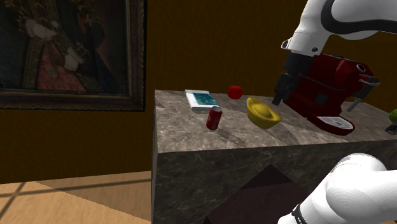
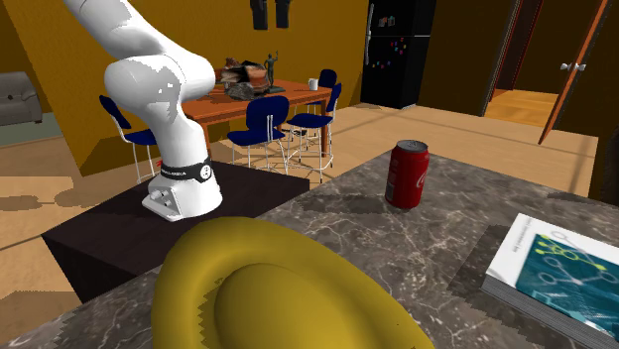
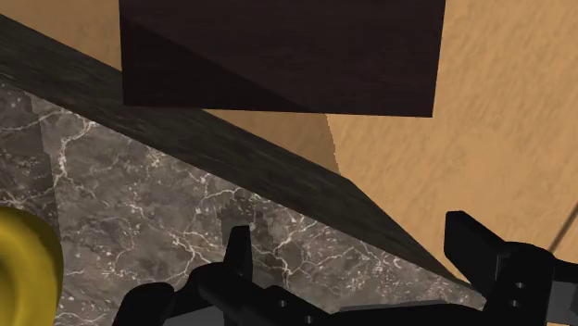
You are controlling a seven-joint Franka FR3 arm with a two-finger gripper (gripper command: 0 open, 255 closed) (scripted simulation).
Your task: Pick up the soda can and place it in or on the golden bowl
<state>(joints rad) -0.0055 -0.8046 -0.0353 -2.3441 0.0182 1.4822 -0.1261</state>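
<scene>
Soda can [image 1: 214, 118], red with white lettering, stands upright on a grey marble counter [image 1: 191, 127], near the edge at the shoulder view's left and just in front of a white book with a teal cover [image 1: 201, 100]. The golden bowl [image 1: 264, 112] sits on the same counter to the can's right in that view, clearly apart from it and tilted. The black gripper [image 1: 277, 100] hangs just beyond the bowl's far rim, close to a red countertop appliance [image 1: 331, 89], with a red apple [image 1: 235, 91] near the back edge of the counter.

In the wrist view the two fingers [image 3: 239, 255] stand wide apart over bare marble beside the bowl, with nothing between them. Past the counter's edge lie the dark box stand [image 3: 278, 56] and a wooden floor [image 3: 500, 157].

In the second exterior view the bowl looms in the foreground, with the can behind it and the book to the right. The white arm's base [image 2: 184, 188] sits on its stand below the counter. Behind it are a dining table [image 2: 238, 99] with blue chairs [image 2: 263, 119] and a black refrigerator [image 2: 397, 50]. A framed portrait [image 1: 70, 51] hangs on the wall at the shoulder view's left.
</scene>
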